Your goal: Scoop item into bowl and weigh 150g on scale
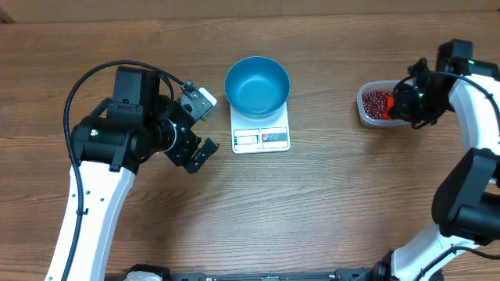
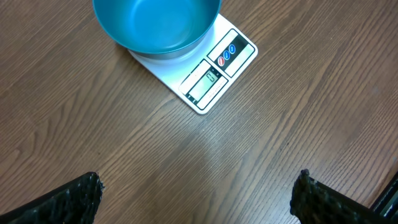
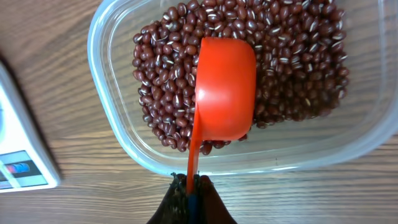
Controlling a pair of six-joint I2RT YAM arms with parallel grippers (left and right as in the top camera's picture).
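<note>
The blue bowl (image 1: 257,84) stands on the white scale (image 1: 261,137) at mid-table, and no beans show inside it. In the left wrist view the bowl (image 2: 158,25) and scale (image 2: 217,68) lie ahead of my left gripper (image 2: 199,193), which is open wide over bare wood. The item, dark red-brown beans (image 3: 298,56), partly fills a clear tub (image 3: 106,93). My right gripper (image 3: 193,183) is shut on the thin handle of a red scoop (image 3: 224,87). The scoop's cup lies over the beans with its rounded outer side toward the camera. From overhead, the right gripper (image 1: 402,100) is at the tub (image 1: 373,105).
The left arm (image 1: 133,133) reaches in from the lower left, its gripper (image 1: 205,125) just left of the scale. A corner of the scale (image 3: 18,155) shows left of the tub in the right wrist view. Bare wooden table (image 1: 328,203) lies between scale and tub.
</note>
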